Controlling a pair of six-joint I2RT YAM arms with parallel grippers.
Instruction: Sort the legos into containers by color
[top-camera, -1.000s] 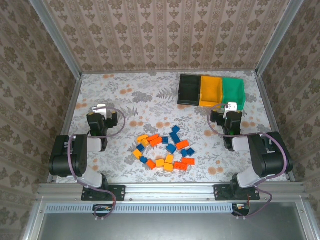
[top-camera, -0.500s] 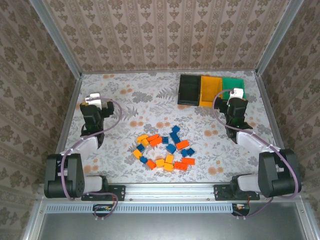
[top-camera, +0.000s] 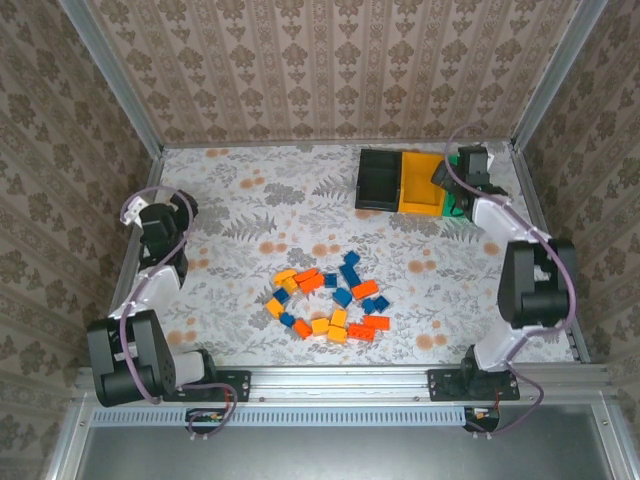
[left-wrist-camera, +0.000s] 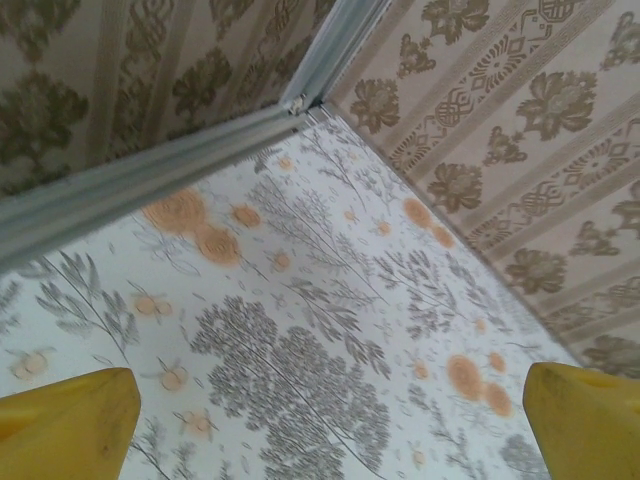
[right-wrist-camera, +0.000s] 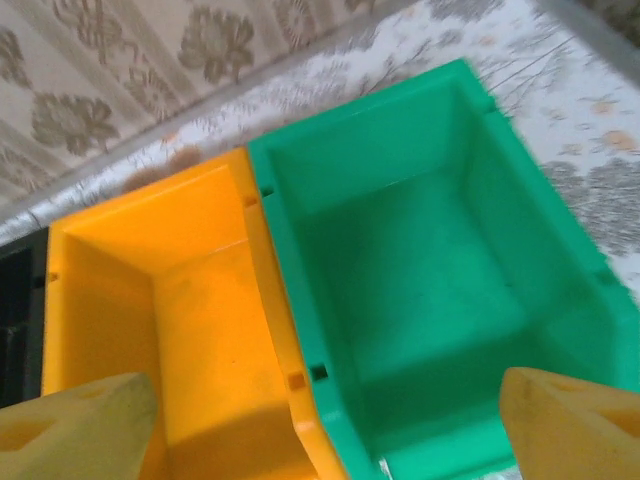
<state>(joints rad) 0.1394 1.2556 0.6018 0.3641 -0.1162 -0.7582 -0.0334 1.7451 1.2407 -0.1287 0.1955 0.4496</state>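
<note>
Several legos (top-camera: 330, 296) in yellow-orange, red-orange and blue lie in a loose pile at the middle of the table. The containers stand joined at the back right: a black bin (top-camera: 378, 180), an orange-yellow bin (top-camera: 420, 182) (right-wrist-camera: 190, 330) and a green bin (top-camera: 453, 206) (right-wrist-camera: 420, 290). My right gripper (top-camera: 470, 165) (right-wrist-camera: 325, 420) hovers open over the green bin, its yellow fingertips (right-wrist-camera: 80, 425) wide apart with the wall between green and orange bins in between. My left gripper (top-camera: 150, 212) (left-wrist-camera: 330, 420) is open over bare cloth at the far left, holding nothing.
The table carries a floral cloth (top-camera: 260, 200). Metal frame rails (left-wrist-camera: 150, 170) and patterned walls (top-camera: 320, 70) close in the left, back and right sides. The green bin sits near the right rail (top-camera: 530, 215).
Both arms have stretched away from the table's middle: the left gripper swung toward the left wall, the right gripper moved back over the green bin. The legos have not moved.
</note>
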